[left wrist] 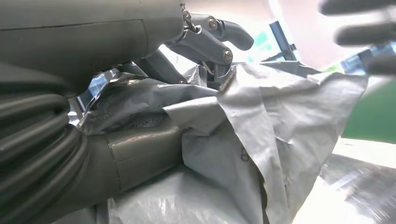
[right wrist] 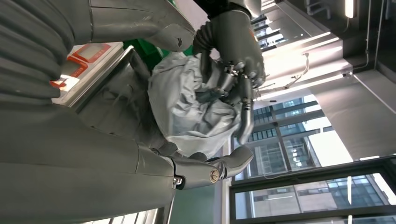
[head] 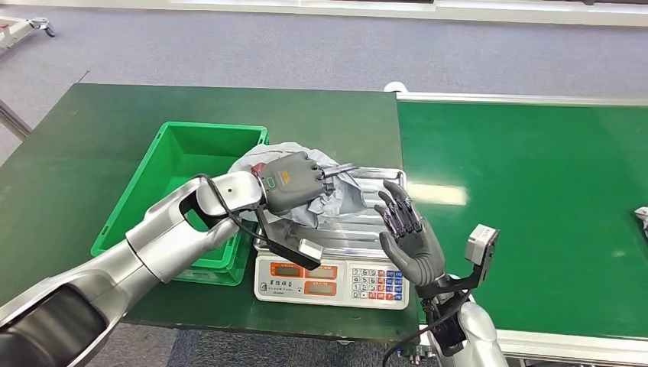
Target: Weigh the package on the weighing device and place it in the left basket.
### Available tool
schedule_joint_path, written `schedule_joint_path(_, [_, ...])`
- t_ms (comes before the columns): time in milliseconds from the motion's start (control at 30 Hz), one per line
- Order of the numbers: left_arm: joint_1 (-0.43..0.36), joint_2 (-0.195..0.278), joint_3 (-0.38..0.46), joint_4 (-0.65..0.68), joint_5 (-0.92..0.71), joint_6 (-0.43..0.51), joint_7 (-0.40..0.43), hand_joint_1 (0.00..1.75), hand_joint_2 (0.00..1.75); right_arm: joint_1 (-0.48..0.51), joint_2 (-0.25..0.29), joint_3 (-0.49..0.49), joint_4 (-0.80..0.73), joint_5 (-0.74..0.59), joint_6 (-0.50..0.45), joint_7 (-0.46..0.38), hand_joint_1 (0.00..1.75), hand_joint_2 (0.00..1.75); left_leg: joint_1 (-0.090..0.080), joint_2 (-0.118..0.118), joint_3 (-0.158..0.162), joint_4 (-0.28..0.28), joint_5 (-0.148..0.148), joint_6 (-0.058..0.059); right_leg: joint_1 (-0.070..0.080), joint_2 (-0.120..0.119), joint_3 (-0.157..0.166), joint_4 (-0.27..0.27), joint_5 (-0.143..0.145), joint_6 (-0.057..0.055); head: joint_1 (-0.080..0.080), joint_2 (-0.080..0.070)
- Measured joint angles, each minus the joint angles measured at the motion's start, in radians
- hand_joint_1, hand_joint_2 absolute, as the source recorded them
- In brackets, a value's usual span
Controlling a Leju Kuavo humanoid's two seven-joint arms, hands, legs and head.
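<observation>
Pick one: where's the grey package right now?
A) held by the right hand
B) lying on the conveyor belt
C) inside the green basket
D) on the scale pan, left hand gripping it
D: the grey package sits on the scale pan with the left hand clasped over it; the right hand is open beside it, and the green basket holds no package.

Your robot's left arm [head: 153, 245] is silver with a black cable looped along the forearm. Its left hand [head: 294, 182] is dark grey, with a small orange marking and a green-outlined badge on the back. The right hand [head: 409, 241] is grey with darker fingers; bright screws show at the finger hinges.
</observation>
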Motion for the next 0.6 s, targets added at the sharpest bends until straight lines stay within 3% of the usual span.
schedule_joint_path(600, [0.008,0.01,0.061,-0.017,-0.039,-0.01,0.019,1.75,1.75,0.026,0.001,-0.001,-0.034,0.003,0.007,-0.002,0.0,1.75,0.0,0.0,0.0,0.0,0.0,0.0,0.0,0.0,0.0,0.0,0.0,0.0,0.0,0.0])
